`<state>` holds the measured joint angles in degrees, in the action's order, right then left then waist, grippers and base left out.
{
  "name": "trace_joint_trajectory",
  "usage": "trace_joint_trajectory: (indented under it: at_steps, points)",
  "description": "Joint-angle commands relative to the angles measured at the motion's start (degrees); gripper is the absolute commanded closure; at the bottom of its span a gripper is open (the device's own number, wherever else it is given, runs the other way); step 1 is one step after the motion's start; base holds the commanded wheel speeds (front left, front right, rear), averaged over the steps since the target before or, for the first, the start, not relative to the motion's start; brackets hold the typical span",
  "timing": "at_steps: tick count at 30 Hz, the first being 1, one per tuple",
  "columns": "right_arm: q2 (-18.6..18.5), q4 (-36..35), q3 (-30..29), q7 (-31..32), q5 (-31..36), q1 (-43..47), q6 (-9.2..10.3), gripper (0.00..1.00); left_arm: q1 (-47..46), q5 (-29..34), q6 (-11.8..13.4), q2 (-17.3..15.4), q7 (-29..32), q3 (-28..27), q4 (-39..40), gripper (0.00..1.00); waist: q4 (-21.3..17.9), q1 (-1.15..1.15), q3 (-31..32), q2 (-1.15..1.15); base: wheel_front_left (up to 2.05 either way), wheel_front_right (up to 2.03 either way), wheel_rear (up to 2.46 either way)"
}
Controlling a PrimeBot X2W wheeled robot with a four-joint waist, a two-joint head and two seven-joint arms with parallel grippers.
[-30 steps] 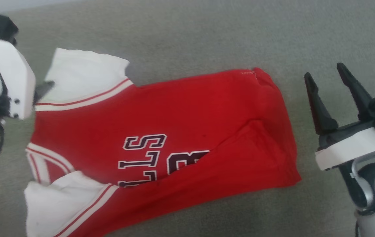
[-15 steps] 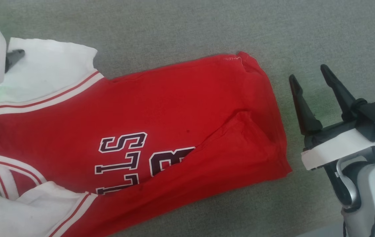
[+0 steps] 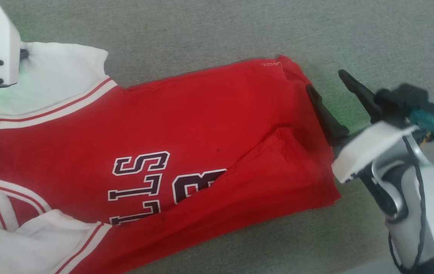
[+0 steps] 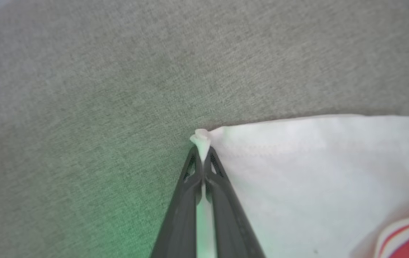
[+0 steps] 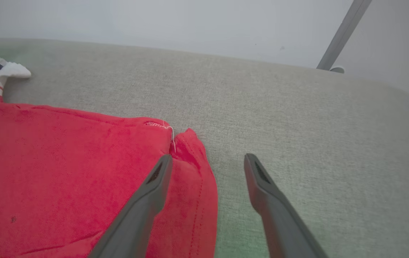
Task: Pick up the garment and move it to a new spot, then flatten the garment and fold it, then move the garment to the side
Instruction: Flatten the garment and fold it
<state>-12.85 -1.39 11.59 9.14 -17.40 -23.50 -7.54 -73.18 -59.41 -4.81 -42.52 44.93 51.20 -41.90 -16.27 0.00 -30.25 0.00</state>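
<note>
Garment (image 3: 201,125) on grey surface (image 3: 201,34), L tool (image 4: 201,152) pinching sleeve corner (image 4: 201,136), R tool (image 5: 208,157) spread at hem edge (image 5: 206,190)

Left tool (image 4: 201,149) pinched, right tool (image 5: 208,157) agape.

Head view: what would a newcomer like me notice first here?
A red jersey with dark lettering sprawls across a grey fabric surface, a flap folded over its front. At the head view's upper left, the left hand pinches the corner of a white sleeve. At the right, the open right hand straddles the red hem.
</note>
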Motion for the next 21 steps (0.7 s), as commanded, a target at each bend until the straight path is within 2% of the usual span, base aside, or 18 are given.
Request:
trace_joint_trajectory:
  at_steps: [1, 6, 7, 17, 18, 19, 21]
  points:
    - [-0.62, 1.37, 1.04, 2.58, -1.41, -2.46, 0.11, 0.0, 2.56, 0.18, -0.42, 1.27, 0.8, 1.93, -1.8, 1.0, 0.53, 0.0, -0.03, 0.0, 0.0, 0.0, 0.0]
    - [-2.1, 6.58, 4.01, 10.23, -3.39, -9.68, 0.11, 0.0, 1.47, 0.57, -1.14, 2.97, 0.13, 2.41, -2.48, 1.0, 1.76, 0.0, -0.22, 0.0, 0.0, 0.0, 0.0]
    - [-2.1, 6.58, 4.01, 10.23, -3.39, -9.68, 0.11, 0.0, 1.47, 0.57, -1.14, 2.97, 0.13, 2.41, -2.48, 1.0, 1.76, 0.0, -0.22, 0.0, 0.0, 0.0, 0.0]
    - [-2.31, 20.61, 11.05, 29.0, -9.62, -21.95, 0.1, 0.0, -0.33, 0.5, -2.2, 5.62, -1.65, 3.05, -3.85, 1.0, 3.92, 0.0, -0.17, 0.0, 0.0, 0.0, 0.0]
    - [-2.43, 21.59, 11.83, 30.34, -10.43, -22.52, 0.09, 0.21, -0.43, 0.36, -2.23, 5.87, -2.04, 3.01, -3.97, 1.0, 4.13, 0.0, -0.09, 0.0, 0.0, 0.0, 0.0]
    - [-2.66, 22.47, 12.33, 31.35, -10.84, -23.09, 0.09, 1.0, -0.51, 0.22, -2.2, 6.2, -2.5, 2.92, -3.99, 1.0, 4.37, 0.0, 0.02, 0.0, 0.0, 0.0, 0.0]
    - [-3.44, 23.86, 12.92, 32.66, -11.15, -24.25, 0.11, 1.0, -0.66, -0.1, -2.36, 6.59, -3.55, 2.64, -4.07, 1.0, 4.95, 0.0, 0.37, 0.0, 0.0, 0.0, 0.0]
